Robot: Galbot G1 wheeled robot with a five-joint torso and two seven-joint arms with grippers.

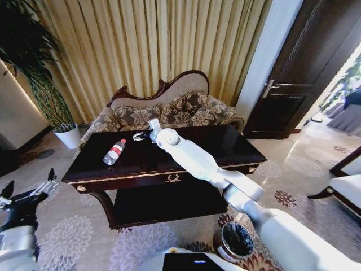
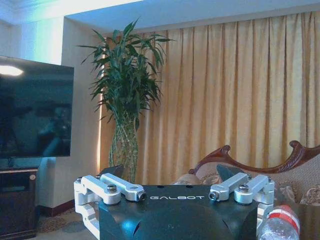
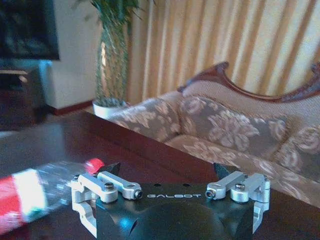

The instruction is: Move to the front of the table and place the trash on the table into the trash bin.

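The dark glossy table (image 1: 237, 148) stands in front of me in the head view. A clear plastic bottle (image 1: 114, 151) with a red label lies on its left part. My right arm reaches over the tabletop, and the right gripper (image 1: 139, 135) hovers just right of and behind the bottle. In the right wrist view the right gripper (image 3: 167, 169) is open and empty, with the bottle (image 3: 40, 192) lying beside one finger. My left gripper (image 1: 30, 182) hangs open, low at the left, off the table; its open fingers (image 2: 114, 171) hold nothing. The trash bin (image 1: 234, 241) stands on the carpet near the table's front right.
A floral sofa (image 1: 169, 110) sits right behind the table. A potted plant (image 1: 62, 121) stands at the back left and a dark door (image 1: 299, 73) at the right. A chair (image 1: 347, 183) is at the right edge. A TV (image 2: 35, 112) hangs beside the plant.
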